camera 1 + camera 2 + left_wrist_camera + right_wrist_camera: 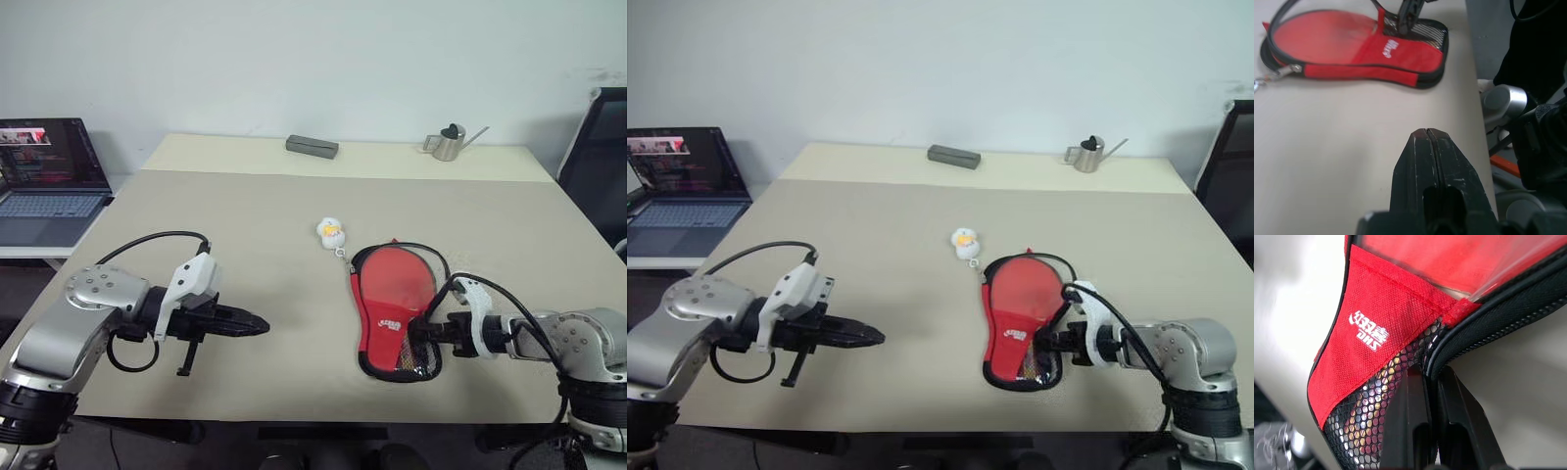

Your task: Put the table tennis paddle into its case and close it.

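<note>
Two grippers are over the beige desk (245, 211) right now. The left gripper (257, 324) hangs above the near left part of the desk with its fingers pressed fully together and nothing between them, pointing right toward the case (384, 338), but well apart from it. The right gripper (423, 333) is at the near right edge of the case, with its black fingers (1410, 431) pinched narrow on the black zipper rim just beside the mesh pocket (1376, 416), so it's holding the case edge. The case lies flat on the near right part of the desk, red front with a white logo (1369, 330) facing up, and its round far end is still unzipped, with the black rim gaping. The red rubber face of the table tennis paddle (400, 277) shows inside that opening, so the paddle is sitting in the case; I can't make out the handle. A small white and yellow keychain toy (331, 231) lies just beyond the far tip of the case, seemingly joined to its zipper by a short chain. Way back on the far side of the desk there's a dark grey pouch (312, 147) and a small metal watering can (449, 143), and an open laptop (44, 181) sits off on the left on a separate surface.
</note>
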